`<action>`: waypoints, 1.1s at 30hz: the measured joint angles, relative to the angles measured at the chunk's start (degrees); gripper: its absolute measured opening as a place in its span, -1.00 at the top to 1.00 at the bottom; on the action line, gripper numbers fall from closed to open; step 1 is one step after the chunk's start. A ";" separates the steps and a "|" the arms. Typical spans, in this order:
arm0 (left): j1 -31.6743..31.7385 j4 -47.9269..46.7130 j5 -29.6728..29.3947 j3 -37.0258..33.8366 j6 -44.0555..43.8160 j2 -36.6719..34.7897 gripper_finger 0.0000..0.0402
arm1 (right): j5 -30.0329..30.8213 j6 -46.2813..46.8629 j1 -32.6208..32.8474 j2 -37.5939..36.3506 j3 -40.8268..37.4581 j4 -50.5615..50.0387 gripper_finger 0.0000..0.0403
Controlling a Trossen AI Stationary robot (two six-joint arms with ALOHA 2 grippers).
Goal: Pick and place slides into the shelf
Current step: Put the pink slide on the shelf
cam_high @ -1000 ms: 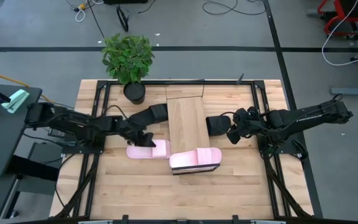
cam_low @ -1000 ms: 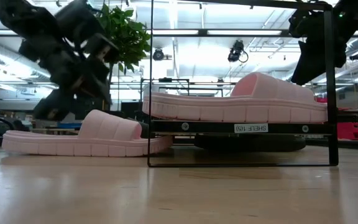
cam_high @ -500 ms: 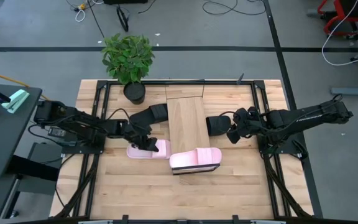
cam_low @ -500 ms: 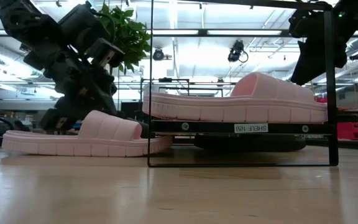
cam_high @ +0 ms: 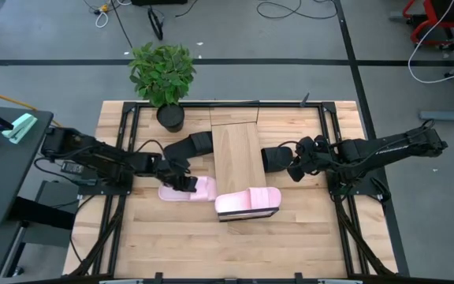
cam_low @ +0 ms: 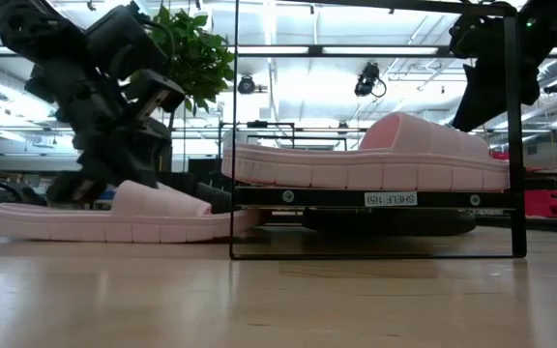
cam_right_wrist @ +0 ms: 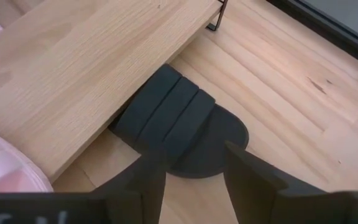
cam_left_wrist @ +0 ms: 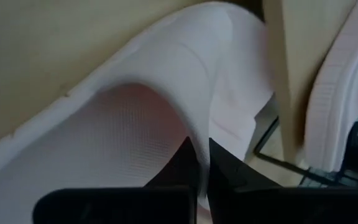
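Observation:
A pale pink slide (cam_high: 187, 189) lies sole down on the table, left of the shelf (cam_high: 236, 150). My left gripper (cam_high: 181, 181) is shut on its strap. A second pink slide (cam_high: 247, 203) rests on the shelf's near end (cam_low: 375, 198). One black slide (cam_high: 189, 145) pokes out from under the shelf's left side. Another black slide (cam_right_wrist: 179, 124) pokes out on the right, its heel end hidden under the board. My right gripper (cam_right_wrist: 194, 180) hovers part open well above the table, off that slide's right end, touching nothing. My left gripper pinches the heel-side edge of the pink slide's strap (cam_left_wrist: 197, 118) between its two fingers (cam_left_wrist: 222, 168). One finger is under the strap's arch and one is on its outer face. The fingers slant down from the table's left. The slide's sole stays on the table (cam_low: 124, 230), and the strap looks squashed low.
A potted plant (cam_high: 162, 75) stands at the table's far edge, left of the shelf. The shelf's thin black frame (cam_low: 232, 145) rises next to the pink slide's toe. Bare wooden table (cam_high: 211, 244) lies along the near edge.
My left gripper has come down onto the pink slide's strap and shut on it. The strap has flattened, and the slide has slid a little toward the table's left edge, its sole still on the table.

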 joint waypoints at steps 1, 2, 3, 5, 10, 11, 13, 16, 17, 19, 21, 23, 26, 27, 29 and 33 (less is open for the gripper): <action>-0.24 -0.76 -0.15 0.01 -0.02 -0.40 0.94 | -0.01 -0.02 0.01 0.00 0.00 0.03 0.22; -0.43 -2.06 -0.17 0.00 -0.20 -0.97 0.94 | -0.01 -0.02 0.00 0.00 0.00 0.02 0.23; -0.63 -3.27 -0.23 -0.03 -0.57 -1.70 0.94 | -0.01 -0.02 0.00 0.00 0.00 0.00 0.23; -1.20 -5.31 -0.94 -0.08 -1.39 -3.46 0.94 | -0.01 -0.04 0.02 0.00 0.00 0.02 0.24; -2.26 -10.30 -4.18 -0.30 -3.31 -10.43 0.94 | 1.27 -0.17 0.00 0.00 0.00 0.00 0.25; -2.46 -12.40 -4.80 -0.16 -3.31 -11.95 0.94 | 1.62 -0.20 0.00 0.00 0.00 0.00 0.25; -3.16 -17.89 -6.23 0.38 -3.32 -14.94 0.94 | 2.28 -0.28 0.00 -0.02 0.00 0.00 0.25; -4.06 -24.36 -8.14 0.54 -5.09 -18.40 0.94 | 2.43 -0.33 0.01 0.00 0.00 0.02 0.26; -4.24 -24.72 -8.95 0.51 -5.95 -19.37 0.94 | 2.47 -0.32 0.01 -0.01 0.00 -0.01 0.26; -4.58 -22.30 -10.33 0.51 -6.62 -21.15 0.94 | 2.48 -0.26 0.02 -0.02 0.00 0.02 0.26; -4.72 -17.72 -11.83 0.53 -7.55 -22.15 0.94 | 2.50 -0.26 0.00 -0.02 0.00 0.00 0.26; -4.43 -13.23 -12.22 0.57 -7.49 -23.16 0.94 | 2.49 -0.26 0.00 0.00 0.00 0.00 0.26; -3.18 -13.64 -12.19 1.61 -6.40 -23.70 0.94 | 2.92 -0.30 0.00 -0.02 0.00 0.00 0.26; -2.69 -14.40 -12.25 2.20 -5.38 -23.61 0.94 | 3.08 -0.26 0.00 0.00 0.00 0.04 0.26; -1.55 -14.24 -12.91 3.68 -3.18 -23.57 0.94 | 3.40 -0.24 0.01 -0.02 0.00 0.01 0.26; 1.25 -7.25 -15.84 5.15 -0.13 -23.54 0.94 | 3.40 -0.50 0.01 -0.02 0.00 0.00 0.26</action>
